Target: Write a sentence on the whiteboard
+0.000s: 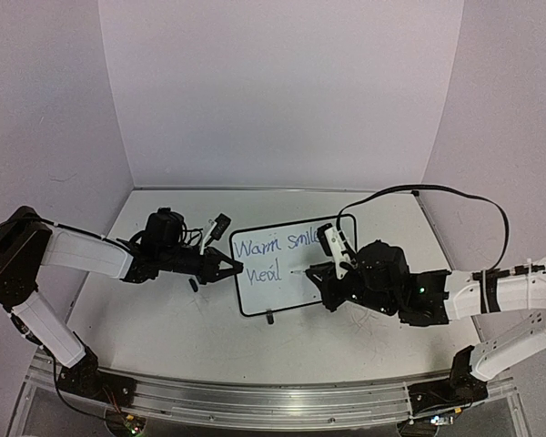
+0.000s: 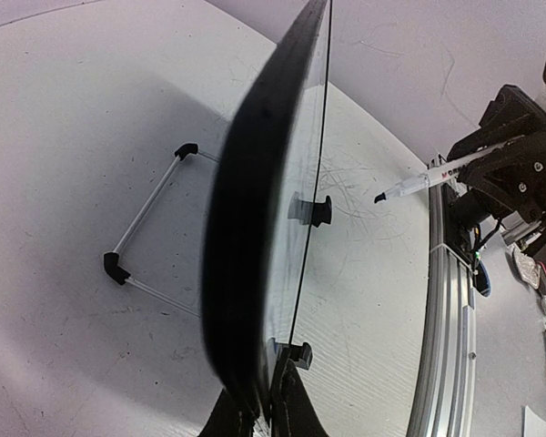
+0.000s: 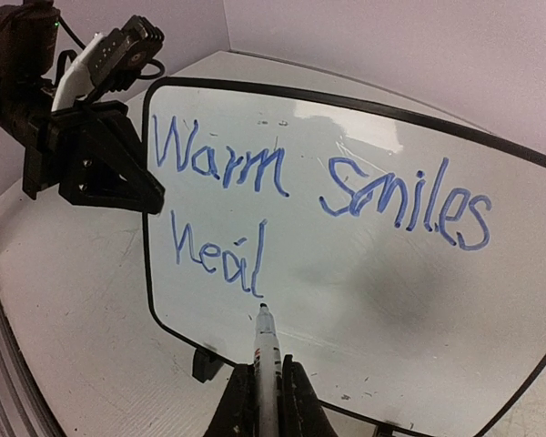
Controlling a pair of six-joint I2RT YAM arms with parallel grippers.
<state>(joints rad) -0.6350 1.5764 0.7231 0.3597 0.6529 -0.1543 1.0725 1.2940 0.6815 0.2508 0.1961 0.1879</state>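
Three words of the sentence (image 3: 255,173) fill the whiteboard (image 1: 282,293) mid table (image 1: 164,319). My left pincer (image 1: 229,266) pinches its left edge, steadying it. My right pincer (image 3: 261,387), closed on the marker (image 3: 267,350), aims the tip beside "heal".

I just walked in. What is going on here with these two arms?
The left arm's fingers are shut on the left edge of the small glossy white board with a thin black frame, which stands upright. The right arm's fingers grip a white marker pen, its tip close to the board just under the blue handwritten text. So far it reads "Warm smiles heal", so the sentence looks unfinished.
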